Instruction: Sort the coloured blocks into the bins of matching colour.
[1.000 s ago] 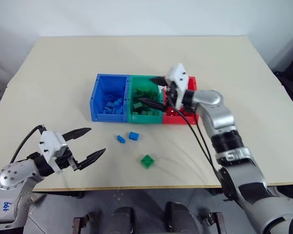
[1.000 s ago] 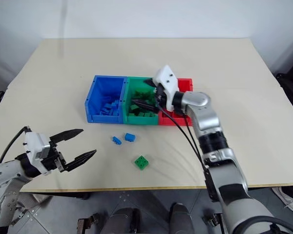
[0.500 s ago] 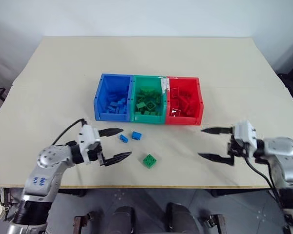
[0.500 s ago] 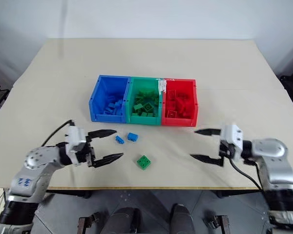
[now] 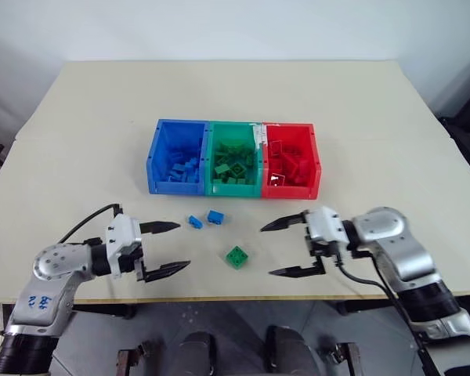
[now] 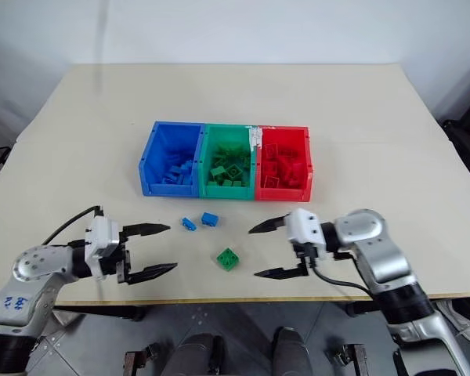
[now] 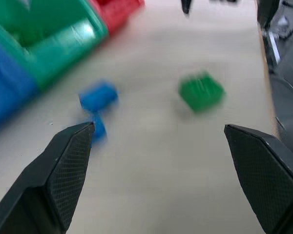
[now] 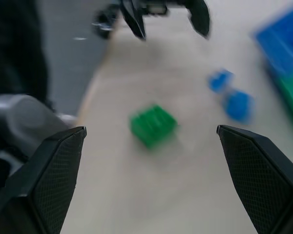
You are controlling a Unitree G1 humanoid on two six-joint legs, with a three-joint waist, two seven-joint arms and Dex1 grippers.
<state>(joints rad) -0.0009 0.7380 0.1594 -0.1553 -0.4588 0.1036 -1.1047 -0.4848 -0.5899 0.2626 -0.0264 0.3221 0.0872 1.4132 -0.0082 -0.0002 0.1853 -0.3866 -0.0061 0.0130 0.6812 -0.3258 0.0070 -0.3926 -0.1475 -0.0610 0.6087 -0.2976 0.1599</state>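
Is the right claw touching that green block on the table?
Apart. The left eye view shows bare table between the open right gripper and the green block.

The right gripper, a second ago up over the green bin and red bin, has swung back and down to the near table edge, now just right of the loose green block, fingers spread and pointing left; the left gripper has shifted right, nearer the two blue blocks, jaws wide apart as before.
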